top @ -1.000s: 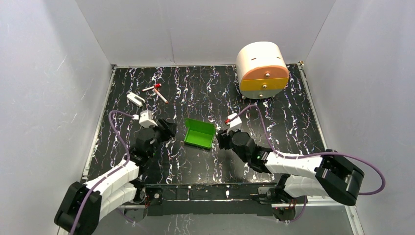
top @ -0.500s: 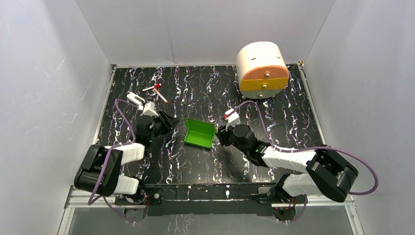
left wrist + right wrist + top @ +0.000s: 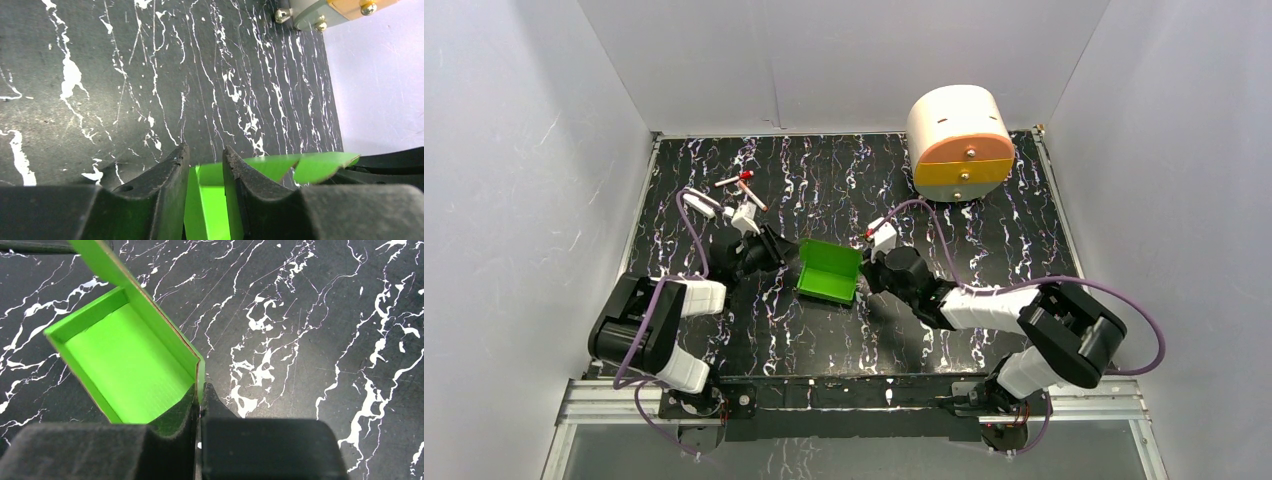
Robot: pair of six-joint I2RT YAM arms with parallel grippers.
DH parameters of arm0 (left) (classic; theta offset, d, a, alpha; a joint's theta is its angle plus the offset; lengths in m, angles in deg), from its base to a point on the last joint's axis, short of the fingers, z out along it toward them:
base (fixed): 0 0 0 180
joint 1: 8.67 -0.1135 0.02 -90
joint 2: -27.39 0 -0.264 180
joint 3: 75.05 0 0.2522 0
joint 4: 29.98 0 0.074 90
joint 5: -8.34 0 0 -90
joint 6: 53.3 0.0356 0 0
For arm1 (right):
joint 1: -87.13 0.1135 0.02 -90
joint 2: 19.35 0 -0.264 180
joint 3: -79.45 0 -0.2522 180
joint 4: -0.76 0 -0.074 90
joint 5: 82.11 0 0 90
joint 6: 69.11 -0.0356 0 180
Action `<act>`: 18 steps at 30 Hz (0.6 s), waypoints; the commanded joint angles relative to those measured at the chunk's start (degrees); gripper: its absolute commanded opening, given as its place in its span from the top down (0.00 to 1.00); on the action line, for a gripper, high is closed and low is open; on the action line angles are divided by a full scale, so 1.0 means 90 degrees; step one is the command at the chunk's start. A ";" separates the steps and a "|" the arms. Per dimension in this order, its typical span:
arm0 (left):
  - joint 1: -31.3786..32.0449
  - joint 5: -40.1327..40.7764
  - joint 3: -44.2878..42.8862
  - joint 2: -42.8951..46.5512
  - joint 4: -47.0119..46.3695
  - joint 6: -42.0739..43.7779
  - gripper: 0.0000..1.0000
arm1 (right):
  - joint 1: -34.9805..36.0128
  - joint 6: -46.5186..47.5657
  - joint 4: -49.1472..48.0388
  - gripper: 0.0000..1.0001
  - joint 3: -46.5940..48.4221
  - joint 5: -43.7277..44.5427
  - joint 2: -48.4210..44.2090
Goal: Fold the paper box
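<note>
The bright green paper box (image 3: pixel 829 272) lies open-topped in the middle of the table, its lid flap standing up at the back. My left gripper (image 3: pixel 776 252) is at its left end; in the left wrist view its fingers (image 3: pixel 206 157) stand a little apart on either side of a green wall (image 3: pixel 207 200), with a gap still showing. My right gripper (image 3: pixel 866 272) is at the box's right end. In the right wrist view it (image 3: pixel 200 390) is shut on the thin edge of the box's wall (image 3: pixel 125 360).
A cream-and-orange rounded drawer unit (image 3: pixel 959 140) stands at the back right, its feet also in the left wrist view (image 3: pixel 310 15). Small red-and-white items (image 3: pixel 742 186) lie at the back left. White walls enclose the black marbled table (image 3: pixel 1024 250).
Both arms have reached forward and inward to the box's ends. Both grippers have narrowed; the right one has closed on the box's wall.
</note>
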 commanded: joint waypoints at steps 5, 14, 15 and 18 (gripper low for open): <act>0.0387 -0.0290 -0.0036 0.0062 -0.0396 0.0056 0.75 | -0.0046 0.0101 -0.0433 1.00 0.0539 0.0227 0.0332; 0.1264 0.1331 0.0170 0.0341 -0.0314 -0.0188 0.79 | 0.0097 0.0199 -0.0293 1.00 0.0831 0.0704 0.0595; 0.1338 0.1552 0.0162 0.0362 -0.0261 -0.0214 0.78 | 0.0125 0.0208 -0.0276 1.00 0.0846 0.0818 0.0615; 0.1357 0.2245 0.0194 0.0716 0.0285 -0.0284 0.74 | 0.0143 0.0277 -0.0272 1.00 0.0760 0.1131 0.0556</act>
